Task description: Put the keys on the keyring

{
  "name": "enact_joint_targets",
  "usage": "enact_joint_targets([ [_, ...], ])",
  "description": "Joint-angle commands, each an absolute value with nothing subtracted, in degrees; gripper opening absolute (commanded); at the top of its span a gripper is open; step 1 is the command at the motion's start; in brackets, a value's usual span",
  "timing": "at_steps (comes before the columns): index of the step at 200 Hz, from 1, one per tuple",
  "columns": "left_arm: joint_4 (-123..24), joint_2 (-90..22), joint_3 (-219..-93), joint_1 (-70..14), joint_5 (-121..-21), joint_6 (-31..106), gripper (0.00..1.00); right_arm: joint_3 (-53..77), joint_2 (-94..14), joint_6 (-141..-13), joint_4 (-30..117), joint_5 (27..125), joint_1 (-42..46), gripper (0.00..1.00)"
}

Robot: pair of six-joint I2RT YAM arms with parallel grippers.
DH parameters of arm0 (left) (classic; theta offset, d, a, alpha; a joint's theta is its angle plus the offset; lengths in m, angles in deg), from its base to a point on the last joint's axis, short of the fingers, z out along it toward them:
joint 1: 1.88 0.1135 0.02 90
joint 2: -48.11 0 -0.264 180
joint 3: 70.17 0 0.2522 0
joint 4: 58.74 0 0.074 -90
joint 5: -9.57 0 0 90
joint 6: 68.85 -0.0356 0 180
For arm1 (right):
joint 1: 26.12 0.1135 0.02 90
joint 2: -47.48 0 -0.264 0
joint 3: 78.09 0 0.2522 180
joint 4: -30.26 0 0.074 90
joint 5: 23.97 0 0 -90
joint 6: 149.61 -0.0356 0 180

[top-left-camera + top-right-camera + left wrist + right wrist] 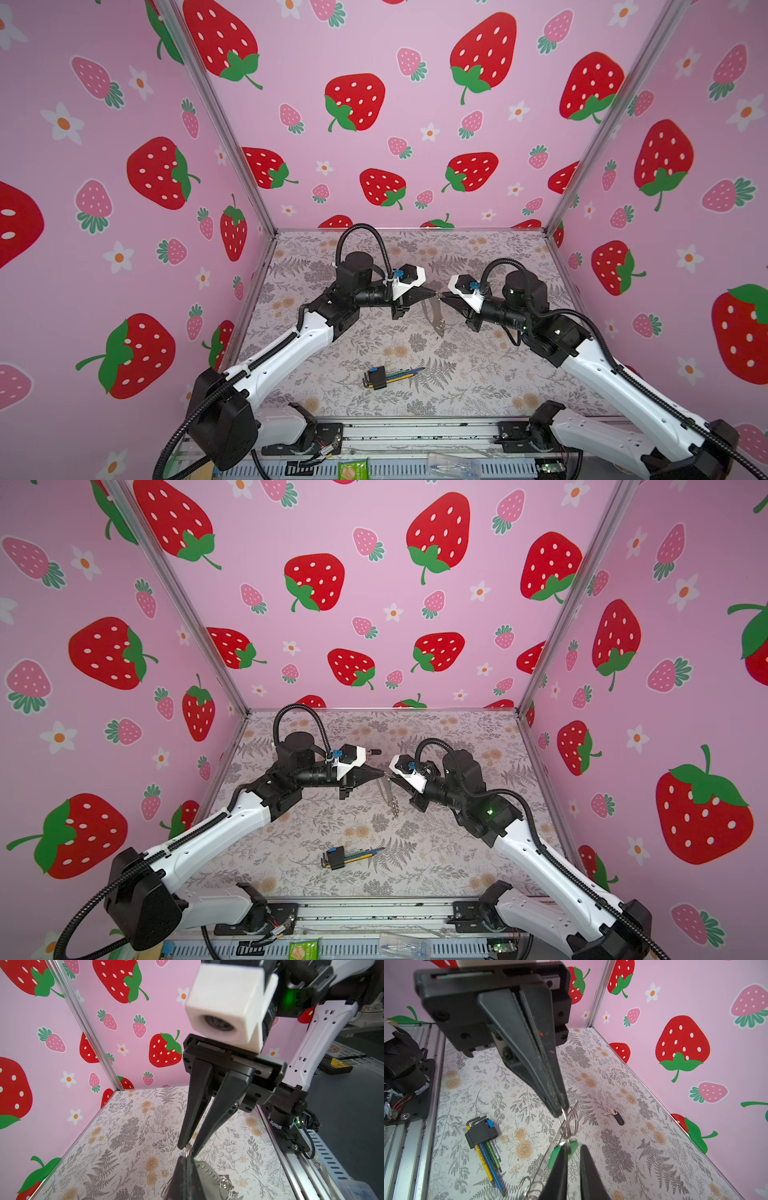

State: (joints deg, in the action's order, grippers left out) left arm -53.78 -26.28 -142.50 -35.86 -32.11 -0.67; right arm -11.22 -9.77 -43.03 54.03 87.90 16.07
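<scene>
left gripper (559, 1108): fingers pressed together on a silvery ring of the keyring (207, 1171), held in the air over mid-desk, with the strap hanging below.
right gripper (188, 1147): tip to tip with the left gripper. A narrow gap shows between its fingers, with thin silvery metal at the ring in it. Whether they bear on the metal cannot be told.
green key: off the desk, right at the held ring. Whether it is threaded on cannot be told.
black key (615, 1115): flat on the desk (471, 1088), toward its far edge, not on the ring.
wrenches (481, 1136): near the front edge, out of the way.
step, as judged: working the green key onto the ring.
risk, ring: a push off the ring's line could twist the thin wire out of the left pinch, and the hanging strap would then drop.
risk, key: the green key could slip from a shallow grip and fall to the desk.
risk, tips: the fingertips sit so close that a small misjudged move could knock them together.
</scene>
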Motion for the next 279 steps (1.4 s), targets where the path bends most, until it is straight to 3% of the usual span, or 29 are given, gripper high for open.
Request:
enact_joint_targets([
  [1,-53.9,-25.35,-143.02,-35.72,-30.51,-1.82,0.0,-9.47,-9.21,-42.34,52.98,88.29,15.96,0.13],
  [99,-54.33,-25.28,-143.26,-35.66,-31.47,-1.43,0.0,-10.79,-8.57,-39.99,53.89,90.85,16.06,0.0],
  [202,-61.21,-25.98,-141.51,-35.69,-35.51,4.04,0.0,-13.17,-7.38,-38.07,51.28,77.64,20.95,0.0],
  [279,-65.92,-26.95,-139.68,-36.59,-37.6,7.16,0.0,-13.44,-8.55,-39.78,49.05,73.81,23.48,0.0],
])
